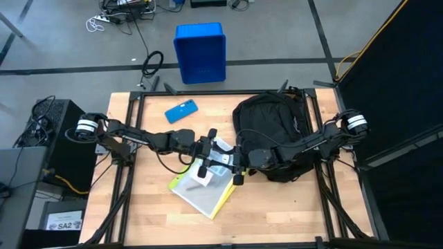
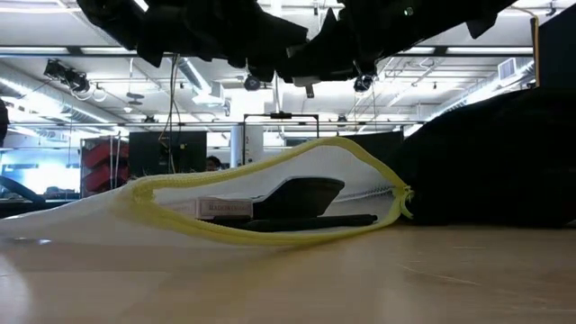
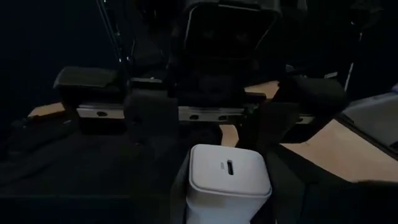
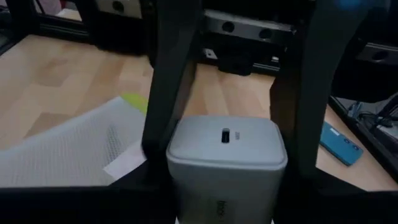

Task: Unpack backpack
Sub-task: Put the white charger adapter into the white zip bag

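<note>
Black fabric marks the backpack (image 1: 272, 128), which lies flat on the wooden table (image 1: 291, 207) at its far right part, with the right arm stretched across it. Everything else is placed from that backpack.

Just off its left edge, the two arms meet nose to nose above the table. The left gripper (image 1: 213, 168) is letting go of a white charger block (image 4: 225, 155). Its dark fingers (image 4: 166, 93) are still at both sides of the block, and the face with the small socket points up. The right gripper (image 1: 232, 166) sits between the block and the backpack's edge, facing the block. In the right wrist view its fingers (image 3: 149, 115) are closed on both sides of the block, so it holds the block.

Below the held block, left of the backpack and a little nearer the front edge of the table, lies a clear mesh pouch (image 1: 197, 197) with a yellow zip. In the low view its mouth gapes, and a dark rounded thing and a small flat box lie inside.

A blue phone (image 1: 181, 111) lies on the table well to the left of the backpack, toward the far edge. A blue bin (image 1: 201, 52) stands on the floor beyond the table, up and left of the backpack.
</note>
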Available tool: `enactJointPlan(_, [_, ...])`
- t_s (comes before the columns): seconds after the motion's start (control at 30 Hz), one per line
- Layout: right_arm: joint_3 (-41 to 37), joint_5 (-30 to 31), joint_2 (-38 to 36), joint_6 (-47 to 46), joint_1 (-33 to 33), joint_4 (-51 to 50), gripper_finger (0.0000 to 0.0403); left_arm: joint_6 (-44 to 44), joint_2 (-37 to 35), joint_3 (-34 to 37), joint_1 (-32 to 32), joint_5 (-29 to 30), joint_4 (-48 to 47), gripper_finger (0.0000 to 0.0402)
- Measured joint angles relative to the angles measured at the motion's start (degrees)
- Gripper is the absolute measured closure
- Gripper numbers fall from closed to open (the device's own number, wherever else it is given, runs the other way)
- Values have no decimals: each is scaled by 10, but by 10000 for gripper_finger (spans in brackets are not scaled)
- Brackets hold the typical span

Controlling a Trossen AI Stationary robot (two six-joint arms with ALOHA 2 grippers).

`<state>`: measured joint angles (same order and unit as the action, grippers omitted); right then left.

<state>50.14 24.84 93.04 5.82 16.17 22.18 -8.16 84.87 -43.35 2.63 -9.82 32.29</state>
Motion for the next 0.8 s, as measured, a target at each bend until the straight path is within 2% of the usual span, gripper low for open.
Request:
enactJointPlan(0.17, [-5,0,-35,-3,28,-110,253,12,-54,2,1,9,-75,97])
enactJointPlan(0.23, [-4,-4,-54,-17,43,-138,253,13,-76,4,1,20,-105,54])
enactJointPlan(0.3, [-3,-50,-60,-27,57,-165,253,13,-85,4,1,37,-97,25])
enactJointPlan(0.4, [-4,-174,-53,-43,79,-174,253,27,-88,4,1,42,-94,7])
enactJointPlan(0.47, [-3,-215,-37,-67,91,-164,253,40,-82,4,1,42,-98,7])
enactJointPlan(0.63, [-4,-216,47,-112,92,-168,253,84,-54,4,2,43,-80,10])
enactJointPlan(0.8, [-4,-212,116,-162,53,-155,253,105,-28,4,6,49,-66,10])
